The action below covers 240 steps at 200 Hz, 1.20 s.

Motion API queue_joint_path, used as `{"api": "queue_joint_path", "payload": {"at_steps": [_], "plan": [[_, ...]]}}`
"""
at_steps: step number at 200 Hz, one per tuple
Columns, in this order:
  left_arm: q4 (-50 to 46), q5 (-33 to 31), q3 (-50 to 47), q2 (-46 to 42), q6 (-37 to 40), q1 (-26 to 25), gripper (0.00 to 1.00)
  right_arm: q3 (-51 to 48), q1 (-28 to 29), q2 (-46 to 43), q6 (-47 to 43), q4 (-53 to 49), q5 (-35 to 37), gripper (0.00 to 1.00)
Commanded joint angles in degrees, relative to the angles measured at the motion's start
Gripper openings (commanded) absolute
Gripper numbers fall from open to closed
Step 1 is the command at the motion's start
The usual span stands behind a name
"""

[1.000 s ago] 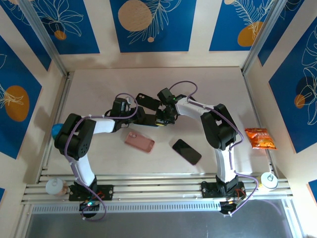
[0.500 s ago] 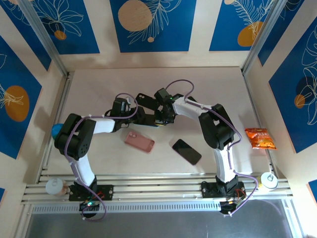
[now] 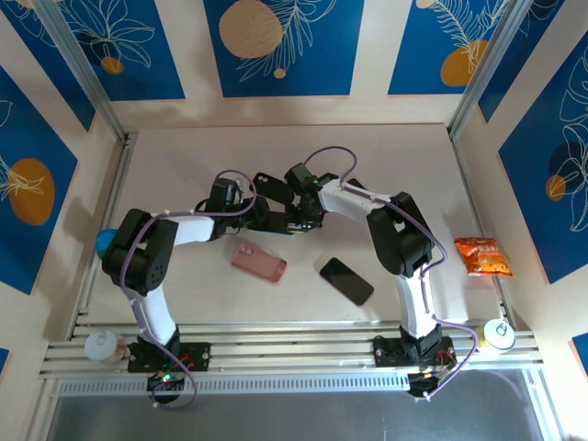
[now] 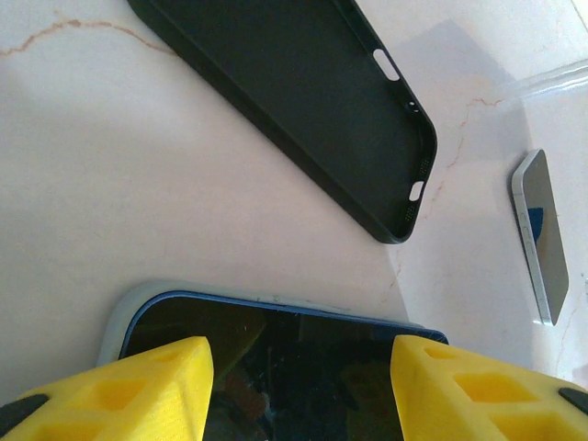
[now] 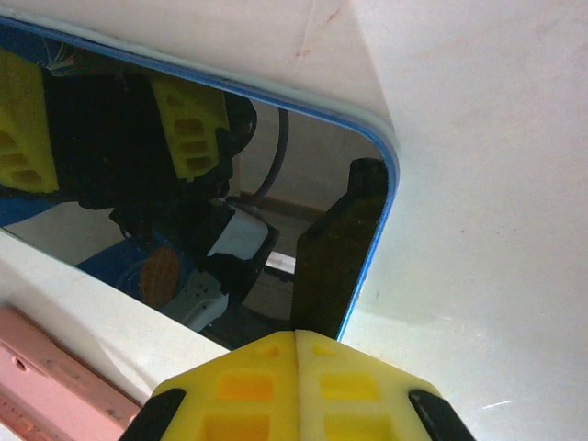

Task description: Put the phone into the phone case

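A dark-screened phone [image 3: 280, 224] with a blue edge lies flat mid-table, and a pale case rim [image 4: 114, 317] hugs its edge. My left gripper [image 3: 264, 219] sits at its left end. In the left wrist view the left gripper [image 4: 301, 349] has its yellow fingers [image 4: 138, 386] spread apart over the phone [image 4: 294, 367] screen. My right gripper [image 3: 300, 218] is shut. In the right wrist view the right gripper [image 5: 296, 336] has its joined tips at the phone [image 5: 184, 184] edge near a corner, with nothing between them. An empty black case [image 3: 272, 185] [image 4: 303, 101] lies just behind.
A pink case [image 3: 258, 263] [image 5: 37, 367] lies in front of the grippers. A second black phone [image 3: 346, 280] [image 4: 542, 239] lies to its right. An orange snack bag [image 3: 483, 255] sits at the right edge and a blue object [image 3: 104, 241] at the left.
The right arm's wrist has edged slightly left toward the left gripper. The left gripper and the phone stay where they were.
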Motion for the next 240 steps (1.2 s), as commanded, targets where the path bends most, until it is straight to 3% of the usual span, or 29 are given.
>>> {"api": "queue_joint_path", "payload": {"at_steps": [1, 132, 240], "plan": [[-6.0, -0.1, 0.6, 3.3, 1.1, -0.1, 0.55, -6.8, 3.4, 10.5, -1.6, -6.6, 0.8, 0.00], [-6.2, 0.2, 1.8, 7.1, 0.0, 0.0, 0.54, -11.5, 5.5, 19.2, -4.6, -4.0, 3.2, 0.00], [-4.2, 0.1, 0.0, 8.6, -0.7, -0.1, 0.54, -8.4, 5.5, 23.9, -6.7, -6.3, 3.3, 0.00]]}}
